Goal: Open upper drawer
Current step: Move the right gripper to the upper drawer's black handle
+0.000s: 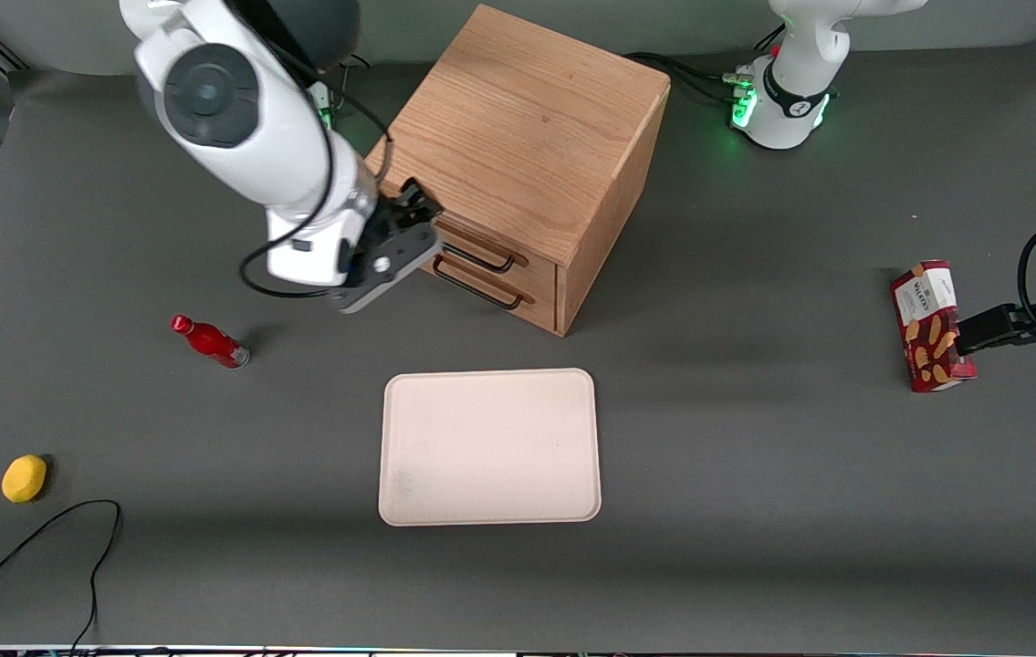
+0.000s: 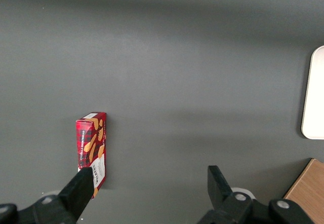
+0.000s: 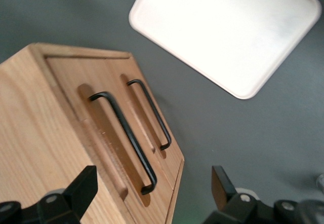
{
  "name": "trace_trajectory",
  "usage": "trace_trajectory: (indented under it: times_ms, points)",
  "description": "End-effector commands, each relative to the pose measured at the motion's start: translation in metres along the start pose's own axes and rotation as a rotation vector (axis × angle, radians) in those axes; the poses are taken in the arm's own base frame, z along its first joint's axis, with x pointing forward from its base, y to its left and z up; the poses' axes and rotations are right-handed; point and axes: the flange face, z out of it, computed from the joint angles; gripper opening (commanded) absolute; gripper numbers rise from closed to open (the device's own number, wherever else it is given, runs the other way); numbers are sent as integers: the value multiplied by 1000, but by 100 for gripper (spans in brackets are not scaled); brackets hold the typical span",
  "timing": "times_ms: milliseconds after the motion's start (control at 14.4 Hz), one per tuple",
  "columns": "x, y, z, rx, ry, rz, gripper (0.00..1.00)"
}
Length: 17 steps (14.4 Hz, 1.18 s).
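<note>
Your right arm's gripper [image 1: 422,208] hung in front of the light oak cube cabinet [image 1: 527,119], up above the level of its drawer fronts and just beside the end of them toward the working arm's end of the table. In the right wrist view you could see its two black fingers [image 3: 83,186] spread wide apart with nothing between them; the gripper [image 3: 152,186] was touching neither handle.

The upper drawer [image 1: 518,258], light oak and the top one of the two, sat flush in the cabinet front, fully closed. Its black wire bar handle [image 3: 124,138] ran along the front in a shallow recess, and the gap between the fingers lined up roughly with one end of it. The lower drawer [image 1: 531,308] directly beneath was closed too, with its own black bar handle [image 3: 152,115].

On the grey table [image 1: 755,456] you had a cream rectangular tray [image 1: 490,447] with rounded corners, nearer to the front camera than the cabinet and apart from it. Toward the working arm's end stood a small red bottle [image 1: 210,341] and, nearer the camera, a yellow rounded object [image 1: 24,478] beside a loose black cable [image 1: 43,538]. Toward the parked arm's end stood a red biscuit box [image 1: 928,326].
</note>
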Motion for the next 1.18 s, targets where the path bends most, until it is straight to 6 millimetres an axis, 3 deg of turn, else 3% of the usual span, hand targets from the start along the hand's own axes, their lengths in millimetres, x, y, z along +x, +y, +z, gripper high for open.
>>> trace_trajectory:
  times_ms: [0, 347, 693, 1109]
  points:
    - [11, -15, 15, 25, -26, -112, 100]
    - [15, -17, 63, 24, -47, -217, 100]
    - [8, -19, 80, 7, -56, -255, 100]
    - [3, -8, 104, -9, -54, -316, 100]
